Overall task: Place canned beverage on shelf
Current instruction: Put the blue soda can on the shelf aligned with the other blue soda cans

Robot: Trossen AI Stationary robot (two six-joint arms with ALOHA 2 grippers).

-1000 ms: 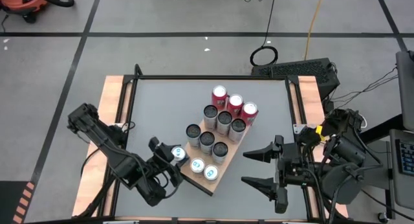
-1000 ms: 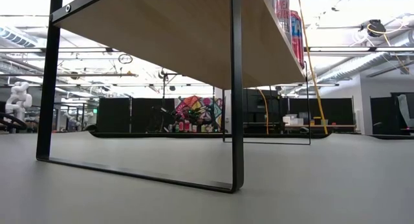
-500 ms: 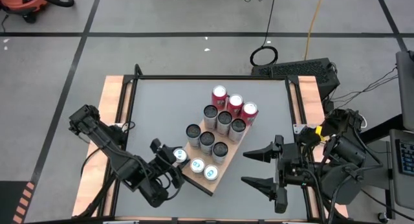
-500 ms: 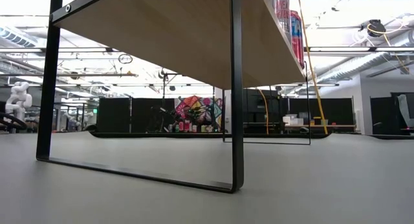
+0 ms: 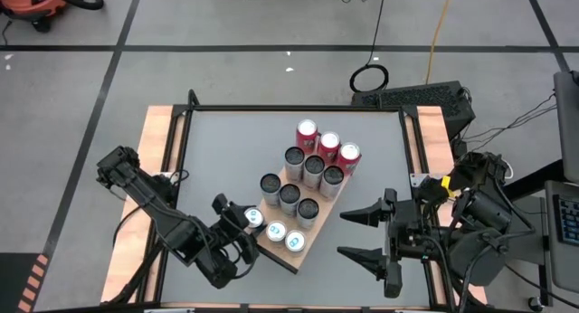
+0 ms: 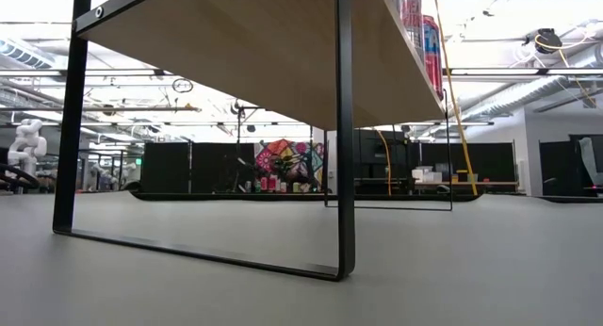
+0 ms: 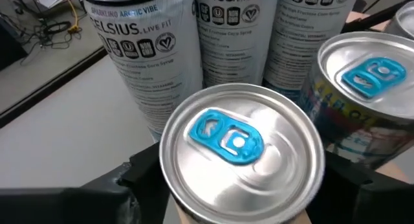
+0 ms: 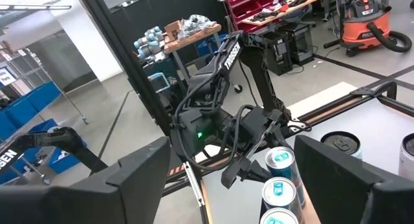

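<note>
High view: my left gripper [image 5: 246, 224] pinches a blue-tabbed can [image 5: 253, 217] at the shelf [image 5: 298, 255] corner; my right gripper [image 5: 362, 233] waits spread well to the right of it. Left wrist view: the can [image 7: 240, 156] sits between my fingers [image 7: 139, 179].

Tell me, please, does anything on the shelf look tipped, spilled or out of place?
Nothing stands out. The cans on the shelf stand upright in rows, with no spill. The left gripper holds a blue-tabbed can at the shelf's edge; the right gripper waits open, clear of it.
</note>
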